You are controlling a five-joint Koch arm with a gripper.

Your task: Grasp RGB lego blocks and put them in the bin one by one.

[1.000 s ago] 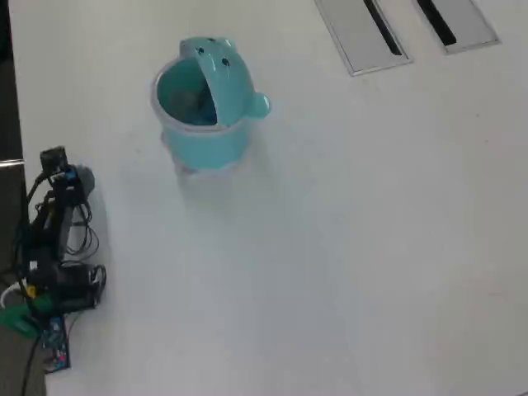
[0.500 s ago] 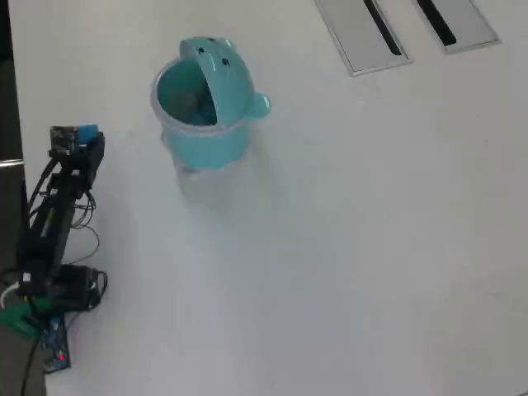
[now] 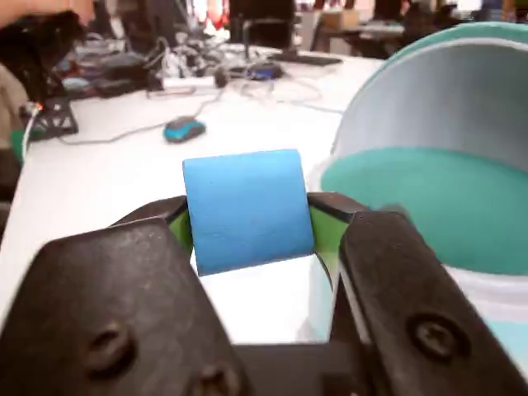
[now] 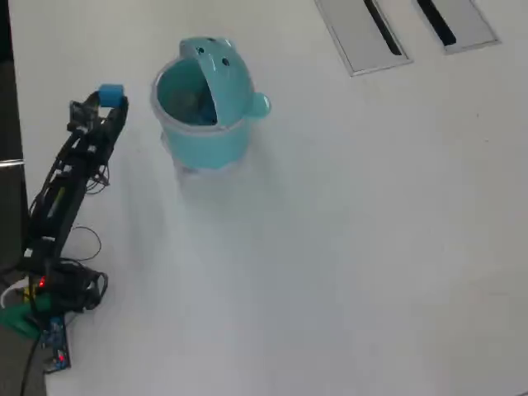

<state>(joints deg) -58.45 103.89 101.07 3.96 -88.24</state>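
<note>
My gripper [image 3: 247,227] is shut on a blue lego block [image 3: 247,209], held between its green-padded jaws above the white table. In the overhead view the blue block [image 4: 110,94] sits at the tip of the gripper [image 4: 109,101], a short way left of the bin [image 4: 206,136]. The bin is a round light-teal bucket with its domed lid flipped up, and it fills the right side of the wrist view, the bin [image 3: 429,206] standing close by. Something dark lies inside the bin, too blurred to name. No red or yellow-green block shows.
Two grey slotted panels [image 4: 363,33] lie at the table's top right in the overhead view. The arm's base and cables [image 4: 49,289] stand at the left edge. Across the table in the wrist view lie cables and a blue mouse [image 3: 183,129].
The arm has stretched up and to the right toward the bin, carrying the blue block from near its base to just left of the bin's rim.
</note>
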